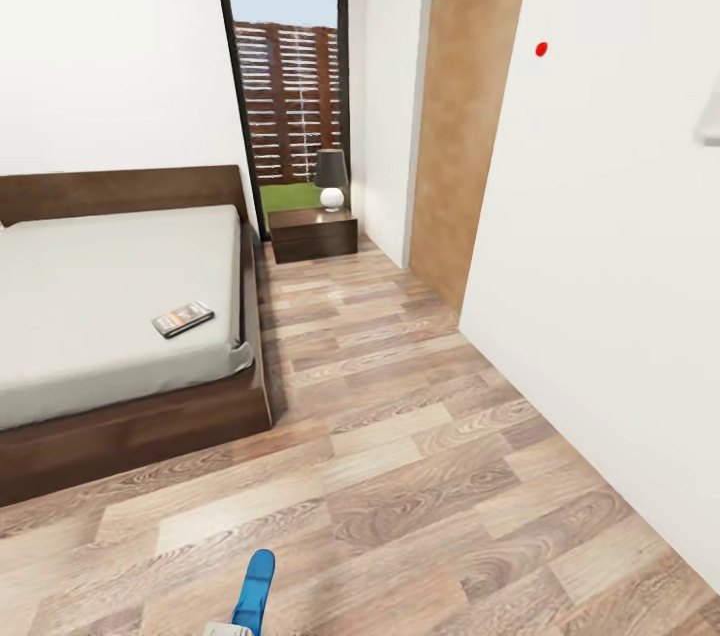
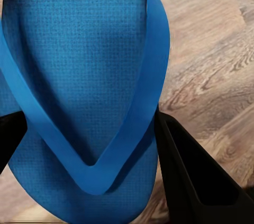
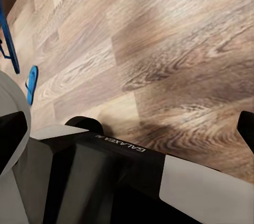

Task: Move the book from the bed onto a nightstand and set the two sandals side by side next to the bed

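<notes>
Head view finds us mid-task: our left hand [image 2: 90,129] clenched around one blue sandal [image 2: 79,76], the book [image 1: 182,318] unmoved on the bed [image 1: 100,286], the nightstand [image 1: 312,234] beyond, our right hand open and empty in its wrist view.
</notes>
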Robot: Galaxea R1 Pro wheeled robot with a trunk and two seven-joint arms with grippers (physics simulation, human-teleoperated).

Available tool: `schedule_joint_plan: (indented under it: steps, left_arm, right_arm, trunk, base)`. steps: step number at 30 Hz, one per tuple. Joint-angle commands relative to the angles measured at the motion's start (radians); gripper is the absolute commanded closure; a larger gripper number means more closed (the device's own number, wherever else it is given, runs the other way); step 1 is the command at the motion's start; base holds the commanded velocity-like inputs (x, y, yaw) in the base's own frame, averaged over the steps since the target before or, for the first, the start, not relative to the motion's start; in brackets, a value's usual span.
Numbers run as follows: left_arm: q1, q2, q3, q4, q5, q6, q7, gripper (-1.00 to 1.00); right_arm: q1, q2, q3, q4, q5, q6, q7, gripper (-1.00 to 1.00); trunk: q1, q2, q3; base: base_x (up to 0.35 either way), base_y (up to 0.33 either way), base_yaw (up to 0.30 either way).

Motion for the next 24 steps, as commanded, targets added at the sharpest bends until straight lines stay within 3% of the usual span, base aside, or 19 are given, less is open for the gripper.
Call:
schedule_joint_plan:
  steps: [1, 24]
  left_arm:
    - [-0.001, 0.000, 0.001, 0.001, -0.001, -0.002, -0.004, 1.00]
    - [-0.001, 0.000, 0.001, 0.001, 0.000, -0.003, -0.004, 1.00]
  right_arm:
    - [0.000, 0.000, -0.001, 0.000, -0.008, 0.010, 0.004, -1.00]
    - [0.000, 0.001, -0.001, 0.000, -0.008, 0.010, 0.004, -1.00]
  trunk:
    - [0.000, 0.000, -0.001]
    - [0.000, 0.000, -0.001]
  base:
    - [0.000, 0.000, 0.268]
    - [0.000, 0.000, 0.269]
